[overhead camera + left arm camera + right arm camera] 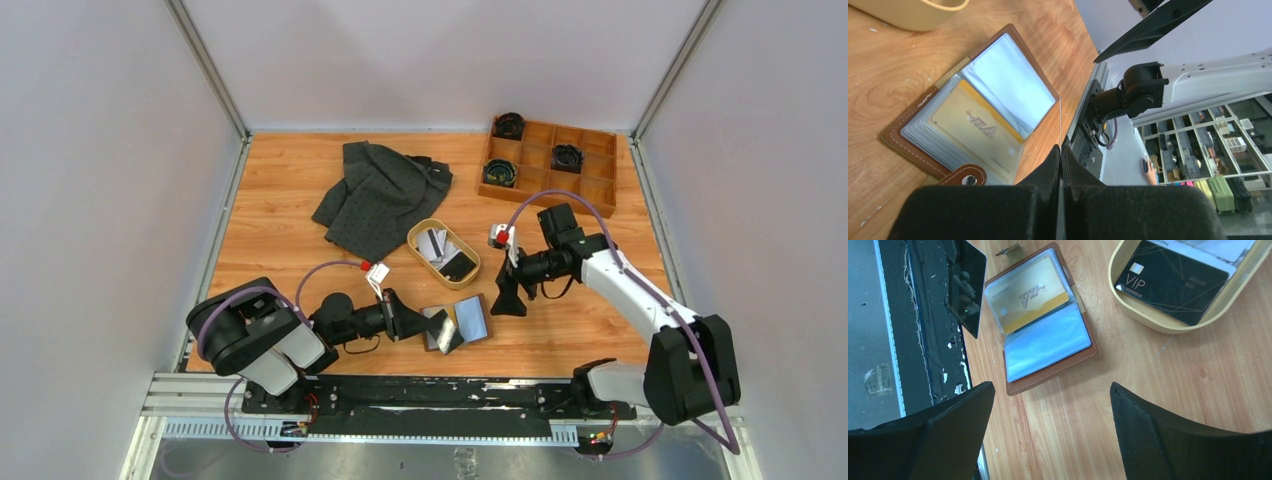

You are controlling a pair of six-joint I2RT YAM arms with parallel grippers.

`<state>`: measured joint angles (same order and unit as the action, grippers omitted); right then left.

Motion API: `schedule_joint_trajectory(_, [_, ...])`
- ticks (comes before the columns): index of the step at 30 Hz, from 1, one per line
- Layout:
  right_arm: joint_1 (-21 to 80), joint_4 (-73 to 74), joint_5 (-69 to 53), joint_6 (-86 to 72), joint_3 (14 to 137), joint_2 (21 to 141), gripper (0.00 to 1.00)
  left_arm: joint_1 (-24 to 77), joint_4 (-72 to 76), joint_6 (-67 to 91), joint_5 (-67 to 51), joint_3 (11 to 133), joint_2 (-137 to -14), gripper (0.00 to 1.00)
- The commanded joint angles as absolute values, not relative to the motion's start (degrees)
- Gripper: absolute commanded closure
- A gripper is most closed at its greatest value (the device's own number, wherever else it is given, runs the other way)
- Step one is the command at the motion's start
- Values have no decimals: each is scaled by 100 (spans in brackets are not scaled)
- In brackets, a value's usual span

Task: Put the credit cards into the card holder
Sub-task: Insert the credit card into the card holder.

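The brown leather card holder (pixel 472 318) lies open on the table near the front edge. It also shows in the left wrist view (pixel 973 107) and the right wrist view (pixel 1045 320), with a gold VIP card in one clear sleeve. My left gripper (pixel 438 328) is shut on a thin dark credit card (pixel 968 285), seen edge-on (pixel 1060 120) just above the holder's near side. More credit cards, one black (pixel 1170 280), lie in the oval tan tray (pixel 415 240). My right gripper (pixel 508 300) hangs open and empty (pixel 1052 390) just right of the holder.
A grey dotted cloth (pixel 382 195) lies crumpled at the back left. A wooden compartment box (pixel 580 185) with black coiled items stands at the back right. The tray (pixel 1148 322) sits just behind the holder.
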<state>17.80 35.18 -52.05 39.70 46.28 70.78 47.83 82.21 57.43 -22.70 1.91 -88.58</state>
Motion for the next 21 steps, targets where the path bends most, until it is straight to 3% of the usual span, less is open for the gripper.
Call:
schedule_joint_trajectory(1, [1994, 3657, -4949, 3956, 4740, 7368, 12, 4835, 8367, 5744, -1951, 166, -8787, 100])
schedule_joint_trajectory(15, [2326, 3252, -4692, 3234, 4890, 8207, 13, 4444, 8272, 5789, -2017, 312, -9084, 100])
schedule_joint_trajectory(21, [2521, 3253, -4379, 3018, 5147, 8770, 20, 4289, 8356, 5790, -2123, 352, -9376, 100])
